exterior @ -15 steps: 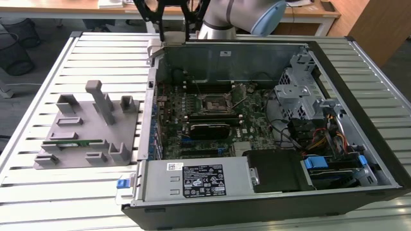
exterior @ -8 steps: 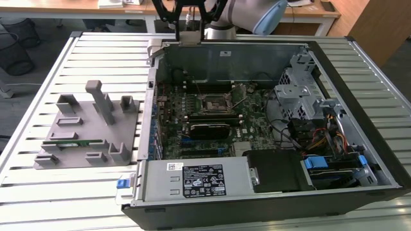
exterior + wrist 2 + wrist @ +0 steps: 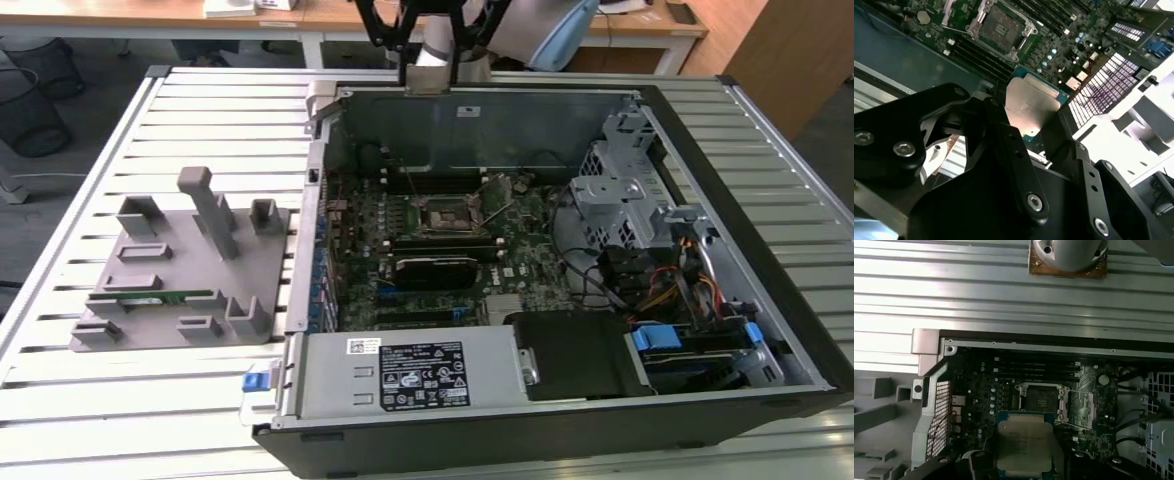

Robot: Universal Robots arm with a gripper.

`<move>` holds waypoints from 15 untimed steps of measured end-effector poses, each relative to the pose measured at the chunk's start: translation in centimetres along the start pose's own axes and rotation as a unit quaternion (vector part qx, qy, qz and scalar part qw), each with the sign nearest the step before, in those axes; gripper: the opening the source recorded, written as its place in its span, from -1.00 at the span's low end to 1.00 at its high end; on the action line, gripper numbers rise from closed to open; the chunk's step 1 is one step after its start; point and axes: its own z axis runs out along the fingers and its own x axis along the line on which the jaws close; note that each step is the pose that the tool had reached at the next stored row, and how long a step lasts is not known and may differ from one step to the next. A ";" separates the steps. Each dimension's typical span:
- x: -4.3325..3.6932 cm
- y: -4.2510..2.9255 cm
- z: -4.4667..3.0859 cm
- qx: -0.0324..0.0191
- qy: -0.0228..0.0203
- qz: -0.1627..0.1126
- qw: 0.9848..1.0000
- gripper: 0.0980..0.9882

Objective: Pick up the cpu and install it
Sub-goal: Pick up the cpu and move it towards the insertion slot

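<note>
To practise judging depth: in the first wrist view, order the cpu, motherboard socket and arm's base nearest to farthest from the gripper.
1. cpu, held in the gripper.
2. motherboard socket, inside the case.
3. arm's base, on the table beyond the case.

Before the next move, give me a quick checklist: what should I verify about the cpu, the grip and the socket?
1. Gripper shut on the cpu: ok.
2. Socket empty, its load plate swung open: ok.
3. Nothing lying across the socket: ok.
4. Cpu lined up over the socket: not yet.
5. Cpu corner mark matching the socket: cannot tell.
</note>
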 end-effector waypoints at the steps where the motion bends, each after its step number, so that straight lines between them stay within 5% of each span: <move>1: -0.29 -0.05 0.02 0.000 0.000 0.000 1.000 -0.03; 15: -3.26 -0.32 0.33 0.000 0.000 0.000 1.000 -0.03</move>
